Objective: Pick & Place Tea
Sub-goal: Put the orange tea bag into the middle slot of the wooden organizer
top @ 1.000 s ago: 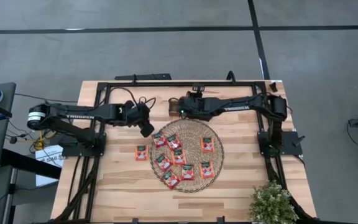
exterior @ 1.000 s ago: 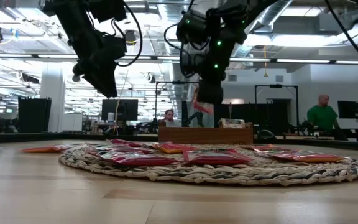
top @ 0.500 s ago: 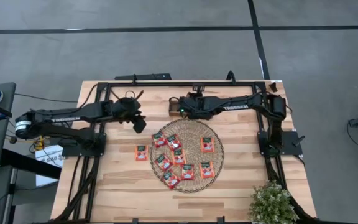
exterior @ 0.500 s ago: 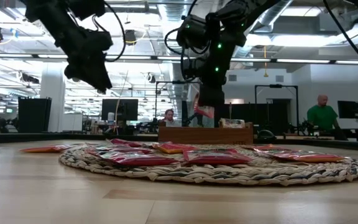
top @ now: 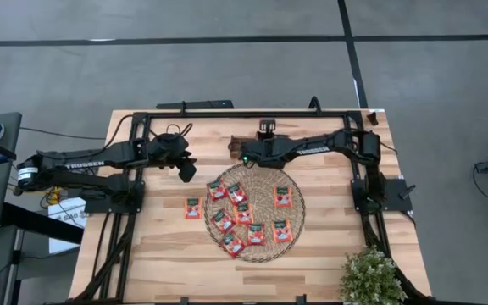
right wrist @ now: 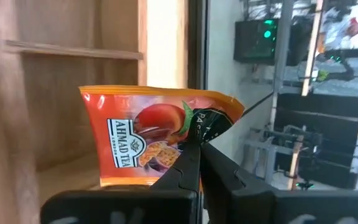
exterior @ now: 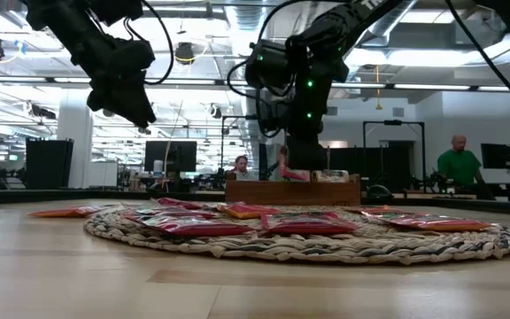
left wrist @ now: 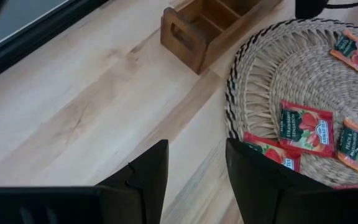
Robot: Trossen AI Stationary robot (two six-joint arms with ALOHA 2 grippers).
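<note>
My right gripper [right wrist: 199,144] pinches one corner of a flat orange square tea sachet [right wrist: 148,140], held on edge over the brown wooden compartment tray [exterior: 292,191], label text running sideways. My left gripper [left wrist: 196,171] hangs empty, fingers apart, beside the round woven mat [top: 255,209].

A round woven mat [top: 261,180] lies at the middle of the table [top: 168,254], a wooden tray [left wrist: 213,28] near the far edge, a potted plant [top: 369,278] at the near right corner.
</note>
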